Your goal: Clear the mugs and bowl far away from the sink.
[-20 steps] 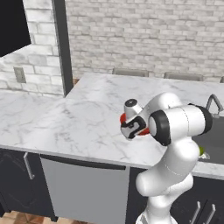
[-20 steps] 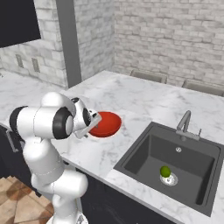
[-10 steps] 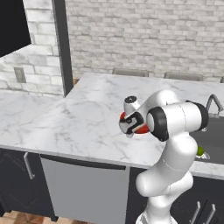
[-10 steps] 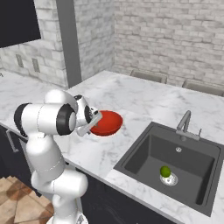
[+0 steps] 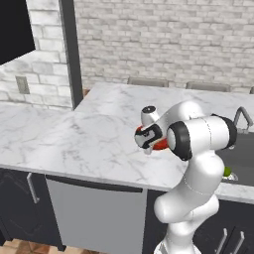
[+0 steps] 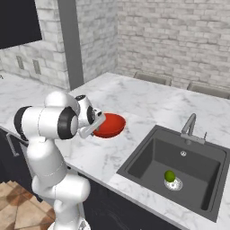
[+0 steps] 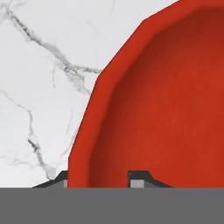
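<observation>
Nearby, sink (image 6: pixel 148 168) with green fruit (image 6: pixel 169 175)

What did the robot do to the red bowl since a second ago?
The gripper has been closing on the red bowl's rim: in the hand view one fingertip sits outside the rim and one inside. The arm barely shifted. The bowl has shifted slightly on the marble counter, and the small green fruit stays in the sink.

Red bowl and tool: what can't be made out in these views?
- Left base view: the arm covers most of the red bowl.
- Hand view: the picture's edges cut the bowl off; whether the tool is pinching its rim is unclear.
- Right base view: the tool's fingertips are too small to read.
</observation>
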